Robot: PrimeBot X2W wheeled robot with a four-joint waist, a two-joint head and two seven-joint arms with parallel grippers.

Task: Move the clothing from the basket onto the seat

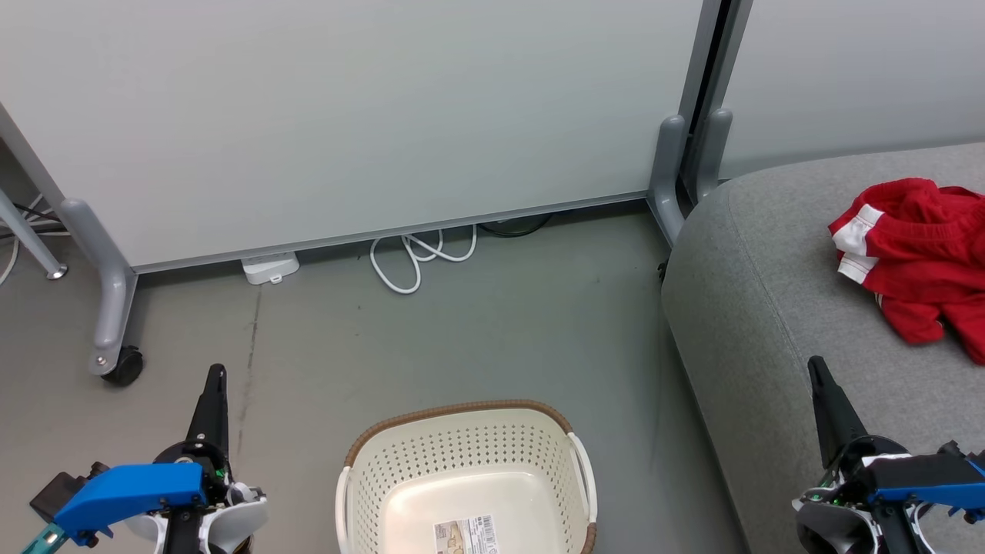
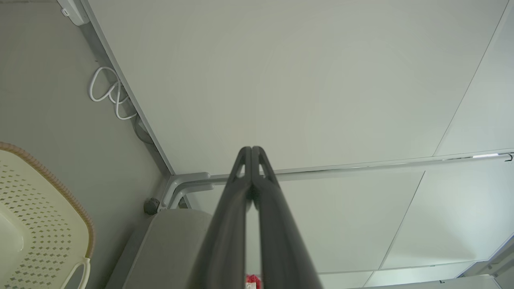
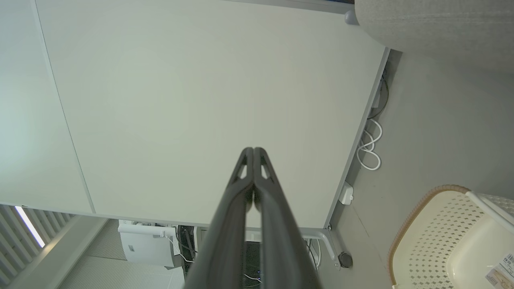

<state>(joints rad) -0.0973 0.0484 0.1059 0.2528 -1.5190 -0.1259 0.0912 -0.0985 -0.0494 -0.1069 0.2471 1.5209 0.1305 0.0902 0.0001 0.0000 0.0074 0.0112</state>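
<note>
Count: one basket (image 1: pixel 462 412), one seat (image 1: pixel 769 292), one red heap of clothing (image 1: pixel 916 246) (white striped trim shows; separate garments cannot be told apart), two pincers. The clothing lies on the seat, well apart from the basket, beyond the right pincer (image 1: pixel 814 363) and clear of it. The left pincer (image 1: pixel 218 375) hangs far across, over the floor (image 1: pixel 500 331). Both pincers are clenched, fingers pressed together, grasping nothing. The basket stands on the grey floor near the seat, a barcode label (image 1: pixel 465 535) on its bottom. Pale partition panels (image 1: pixel 346 115) stand behind; a white cable (image 1: pixel 419 258) loops at their base.
</note>
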